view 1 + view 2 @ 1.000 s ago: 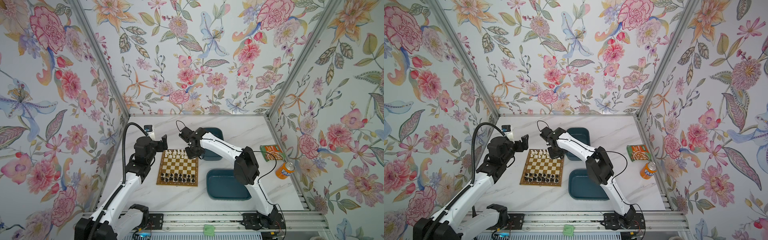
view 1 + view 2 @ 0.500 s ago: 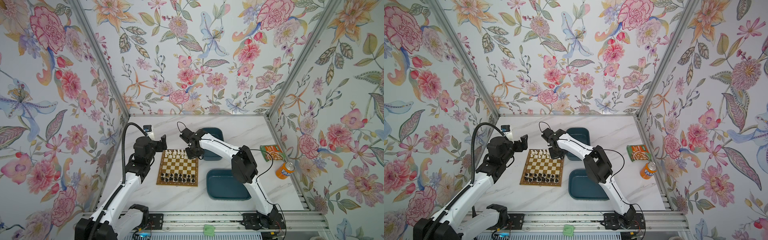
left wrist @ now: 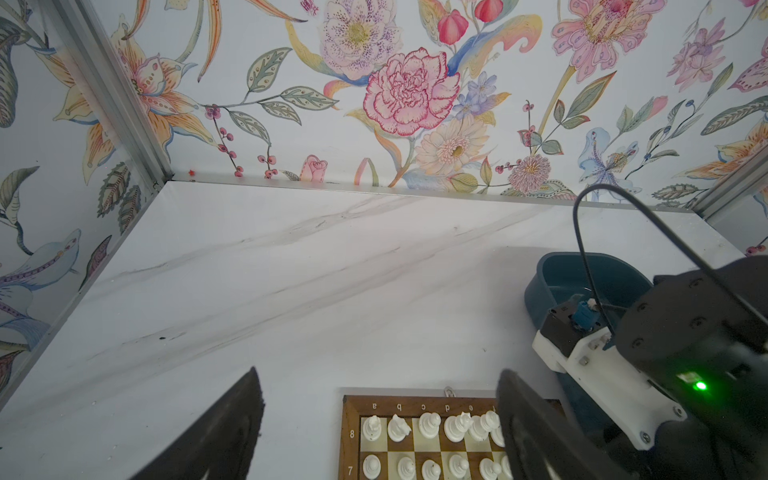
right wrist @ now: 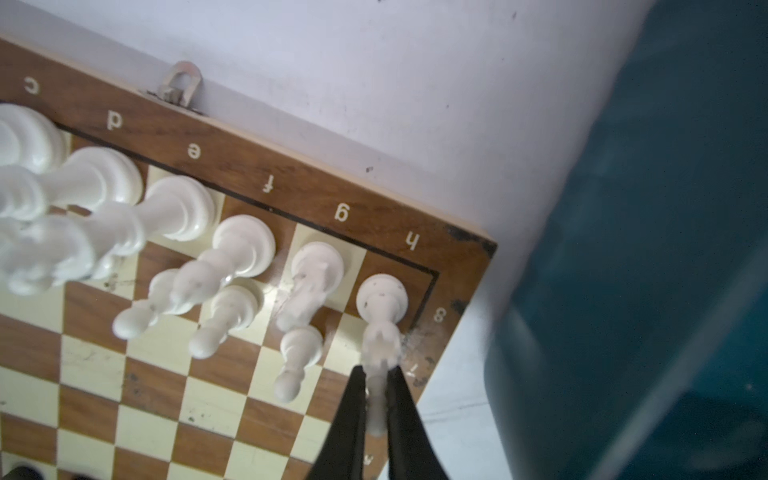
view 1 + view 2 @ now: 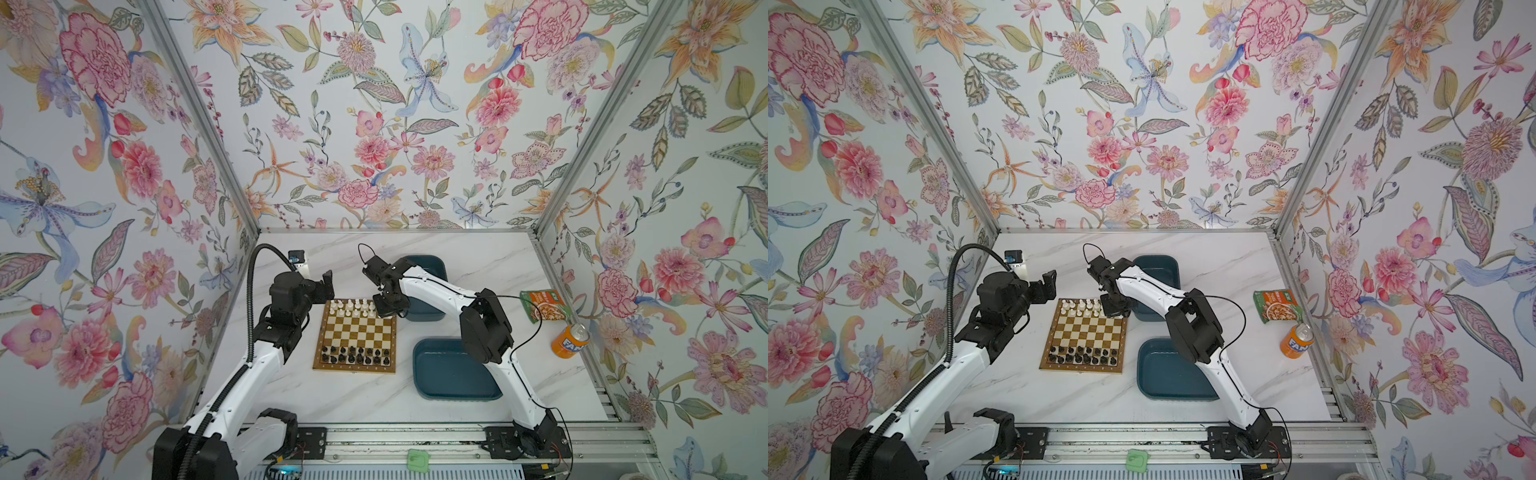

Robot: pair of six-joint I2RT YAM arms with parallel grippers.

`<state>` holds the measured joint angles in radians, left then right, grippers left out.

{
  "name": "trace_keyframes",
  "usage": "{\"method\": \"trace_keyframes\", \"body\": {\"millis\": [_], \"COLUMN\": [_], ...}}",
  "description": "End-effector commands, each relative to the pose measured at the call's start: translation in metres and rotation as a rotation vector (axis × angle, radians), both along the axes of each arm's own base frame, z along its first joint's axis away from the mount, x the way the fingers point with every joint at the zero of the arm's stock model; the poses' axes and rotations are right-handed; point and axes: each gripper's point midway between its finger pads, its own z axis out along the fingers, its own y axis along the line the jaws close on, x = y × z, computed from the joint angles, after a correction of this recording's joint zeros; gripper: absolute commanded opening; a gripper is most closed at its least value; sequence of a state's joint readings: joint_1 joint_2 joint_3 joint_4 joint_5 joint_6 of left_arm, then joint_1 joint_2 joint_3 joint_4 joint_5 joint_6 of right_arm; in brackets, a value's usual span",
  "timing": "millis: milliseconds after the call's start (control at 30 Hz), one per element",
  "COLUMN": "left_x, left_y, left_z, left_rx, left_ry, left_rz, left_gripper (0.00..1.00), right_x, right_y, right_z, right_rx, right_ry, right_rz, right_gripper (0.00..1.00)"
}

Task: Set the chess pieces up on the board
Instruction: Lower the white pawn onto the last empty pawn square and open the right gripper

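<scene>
Right now the right gripper [image 4: 376, 374] is clenching a white piece [image 4: 376, 415] just below the corner rook [image 4: 382, 297], lower centre of its wrist frame; left gripper [image 3: 378, 374] is hanging released.

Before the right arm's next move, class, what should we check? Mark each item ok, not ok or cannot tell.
1. Grip: right fingers pinch the white pawn: ok.
2. Place: pawn at the row-7 mark, beside the h8 rook: ok.
3. Pawn's base seated on the chessboard: cannot tell.
4. Neighbouring g7 pawn upright: ok.
5. Other arm: left fingers open, holding nothing: ok.
</scene>
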<state>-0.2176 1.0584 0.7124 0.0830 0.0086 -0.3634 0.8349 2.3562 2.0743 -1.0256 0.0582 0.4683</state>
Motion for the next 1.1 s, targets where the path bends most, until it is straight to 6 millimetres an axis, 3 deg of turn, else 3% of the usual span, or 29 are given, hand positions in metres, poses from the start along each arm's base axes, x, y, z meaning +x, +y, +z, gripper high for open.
{"method": "trace_keyframes", "body": {"millis": [0,433,567,1067], "left_x": [0.006,0.006,0.007,0.007], "left_y": [0.008,0.01,0.011,0.013], "left_z": [0.018,0.017,0.016,0.018], "left_rx": [-0.008,-0.006,-0.007,-0.008], "left_ry": [-0.044,-0.042,-0.038,-0.05], "left_rz": [0.037,0.046,0.046,0.041], "left_gripper": [0.89,0.89,0.89,0.89], "right_x": [0.0,0.003,0.001,0.005], "right_y": [0.004,0.007,0.006,0.006], "right_z": [-0.007,-0.008,-0.009,0.009], "right_rx": [0.003,0.019,0.016,0.035], "right_ry": [0.02,0.028,0.034,-0.001], "right_rz": [0.007,0.002,0.0,-0.023], "right_gripper": [0.12,0.14,0.2,0.27]}}
